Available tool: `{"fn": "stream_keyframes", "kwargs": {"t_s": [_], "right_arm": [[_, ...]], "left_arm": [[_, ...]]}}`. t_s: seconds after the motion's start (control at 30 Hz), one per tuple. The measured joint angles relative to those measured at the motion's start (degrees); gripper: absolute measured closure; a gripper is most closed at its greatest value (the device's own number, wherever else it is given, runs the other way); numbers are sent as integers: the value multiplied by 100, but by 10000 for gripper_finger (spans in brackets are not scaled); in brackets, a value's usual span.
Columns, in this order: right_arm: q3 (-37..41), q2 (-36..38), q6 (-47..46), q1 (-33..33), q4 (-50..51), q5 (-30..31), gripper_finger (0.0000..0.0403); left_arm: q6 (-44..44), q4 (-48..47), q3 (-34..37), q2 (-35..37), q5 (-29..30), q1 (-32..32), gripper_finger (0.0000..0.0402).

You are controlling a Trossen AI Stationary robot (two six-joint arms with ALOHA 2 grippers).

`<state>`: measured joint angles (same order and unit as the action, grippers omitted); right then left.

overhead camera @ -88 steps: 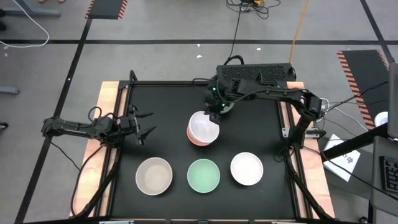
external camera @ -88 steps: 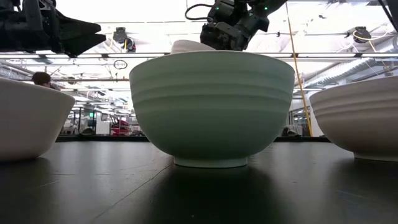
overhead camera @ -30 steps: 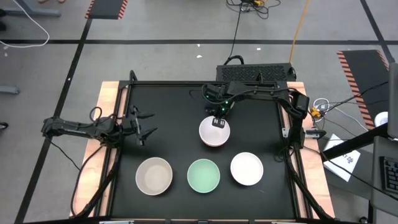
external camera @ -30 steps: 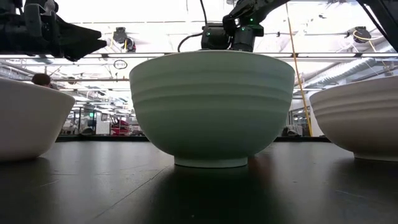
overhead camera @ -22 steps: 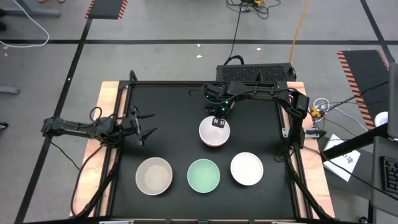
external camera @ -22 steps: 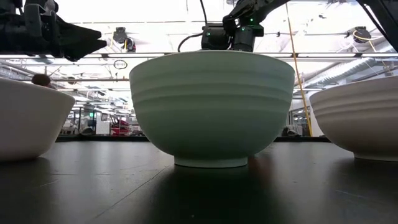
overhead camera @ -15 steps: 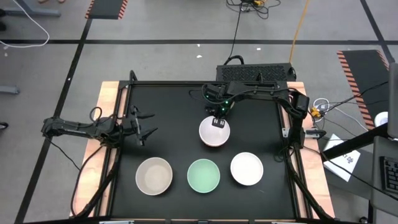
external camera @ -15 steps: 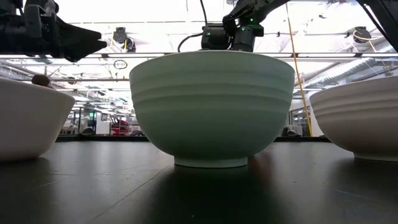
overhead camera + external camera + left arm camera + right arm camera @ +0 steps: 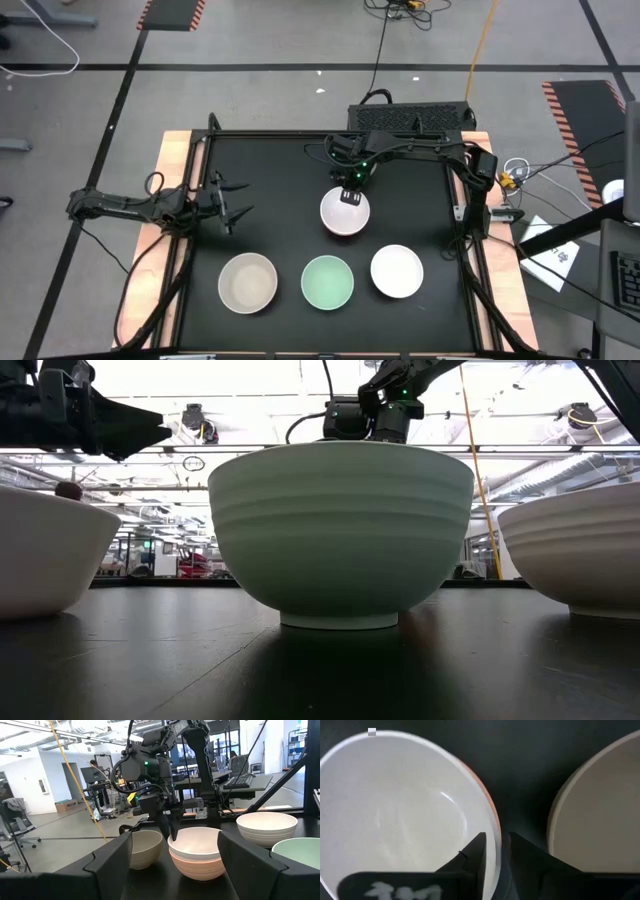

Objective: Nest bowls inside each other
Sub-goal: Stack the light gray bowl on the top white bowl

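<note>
A white bowl [image 9: 345, 212] sits nested in a salmon-orange bowl [image 9: 196, 867] at the middle of the table. My right gripper [image 9: 496, 840] points down over the stack's far rim. It is narrowly open, one finger inside the white bowl and one outside, with no touch that I can see. Just beyond, a grey-brown bowl [image 9: 595, 810] stands under that arm. A beige bowl [image 9: 248, 282], a mint bowl [image 9: 327, 282] and a second white bowl [image 9: 397, 271] stand in a row near the front edge. My left gripper [image 9: 238, 200] waits open at the table's left.
The black tabletop [image 9: 270, 170] has wooden edges [image 9: 170, 190] on both sides. A dark box [image 9: 410, 115] sits behind the far edge. Bare table lies between my left gripper and the stack. Cables run along the right side.
Since the earliest frame, my right gripper has gone down with the white and salmon bowls. They were raised and tilted then and now stand level on the table. Nothing has visibly moved in the last second.
</note>
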<state>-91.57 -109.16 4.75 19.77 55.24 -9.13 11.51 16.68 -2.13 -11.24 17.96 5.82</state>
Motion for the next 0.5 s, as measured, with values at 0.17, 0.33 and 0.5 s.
{"fn": "stream_keyframes", "kwargs": {"t_s": [0.17, 0.33, 0.5], "right_arm": [[2, 61, 33, 86, -100, -16, 297], [3, 398, 205, 186, -584, -377, 270], [4, 954, 266, 194, -1133, -615, 260]], "left_arm": [[0, 0, 0, 0, 0, 0, 110], [22, 1, 0, -1, 5, -2, 110], [24, 16, 0, 1, 9, 0, 110]]}}
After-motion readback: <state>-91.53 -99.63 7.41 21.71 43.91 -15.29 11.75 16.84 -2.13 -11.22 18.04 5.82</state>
